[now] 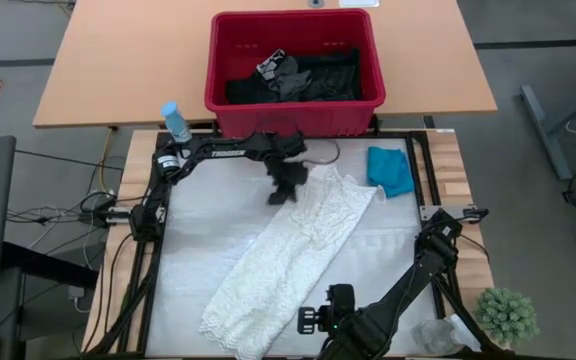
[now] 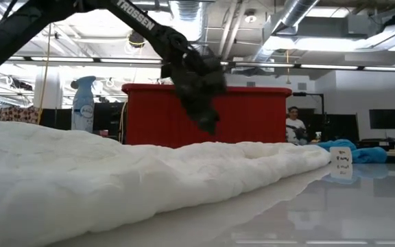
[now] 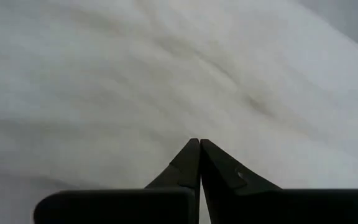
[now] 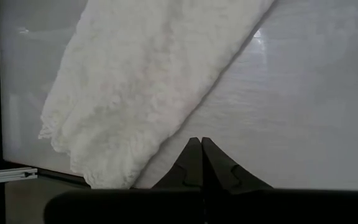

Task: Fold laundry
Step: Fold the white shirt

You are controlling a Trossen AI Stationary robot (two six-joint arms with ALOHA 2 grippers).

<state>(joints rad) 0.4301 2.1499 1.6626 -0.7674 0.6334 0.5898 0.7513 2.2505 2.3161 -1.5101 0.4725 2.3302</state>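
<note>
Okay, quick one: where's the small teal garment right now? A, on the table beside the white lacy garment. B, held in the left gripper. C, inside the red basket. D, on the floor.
A: the teal garment lies flat on the table, just off the white lacy garment, outside the red basket.

A lab or workshop: exposed ducts and pipes (image 2: 300, 14) run under an open ceiling with strip lights, a person (image 2: 295, 123) sits among dark monitors (image 2: 387, 120) at 3 o'clock, and cables (image 1: 43, 213) trail across grey carpet beside the counter (image 1: 118, 70).
</note>
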